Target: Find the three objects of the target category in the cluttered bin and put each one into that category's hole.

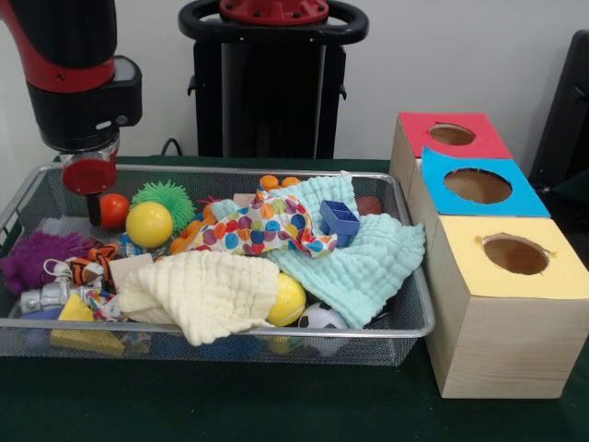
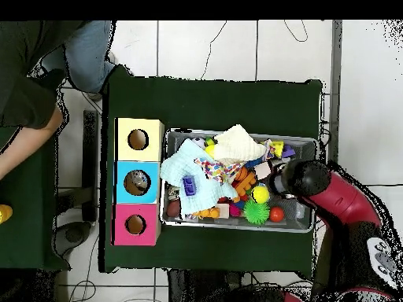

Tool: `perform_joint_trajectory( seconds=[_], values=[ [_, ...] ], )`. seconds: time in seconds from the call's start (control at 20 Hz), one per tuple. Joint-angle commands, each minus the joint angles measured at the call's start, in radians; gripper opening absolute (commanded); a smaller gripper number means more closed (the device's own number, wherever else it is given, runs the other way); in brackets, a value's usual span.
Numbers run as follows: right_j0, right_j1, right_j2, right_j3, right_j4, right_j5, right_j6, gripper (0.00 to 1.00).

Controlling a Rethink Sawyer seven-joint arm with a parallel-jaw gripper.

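Seeing a dark green desk (image 1: 230, 405) carrying everything. Noting the red and black arm (image 1: 74, 74) coming down over the left end of the wire mesh bin (image 1: 230, 330) in the front view; in the overhead view, reaching in over the bin's right end. Catching a person's sleeve (image 2: 24, 86) at the overhead view's top left edge, away from the desk.

Logging three wooden boxes in a row just beside the bin's right end, each with a round hole on top: yellow-topped box (image 1: 506, 313) nearest the camera, blue-topped box (image 1: 529, 201) in the middle, red-topped box (image 1: 419, 129) farthest.

Listing the clutter inside the bin: mint cloth (image 1: 363, 262) draping at right, cream cloth (image 1: 207, 295) bunching at front centre, polka-dot cloth (image 1: 258, 230) lying between them. Then purple fuzzy ball (image 1: 32, 258) at far left, green spiky ball (image 1: 164, 195), yellow ball (image 1: 149, 224) and orange ball (image 1: 114, 210) clustering by the arm.

Placing the claw (image 1: 92, 207) low inside the bin, just beside the orange ball; unable to tell whether wide or narrow.

Spotting a small clear-silvery item (image 1: 41, 296) lying at the bin's left front, below the purple ball; possibly one of the bottles, not telling for sure.
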Motion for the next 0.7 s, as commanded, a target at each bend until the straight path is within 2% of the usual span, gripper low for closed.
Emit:
perform_joint_trajectory(
  seconds=[0.05,0.25,0.3,0.7],
  values=[
    [-0.027,0.04,0.08,0.054,-0.012,0.031,0.01,0.0],
    [-0.021,0.046,0.076,0.053,-0.016,0.012,0.019,0.0],
    [-0.02,0.046,0.075,0.053,-0.017,0.008,0.021,1.0],
    [-0.025,0.039,0.081,0.058,-0.011,0.018,0.017,1.0]
  ],
)
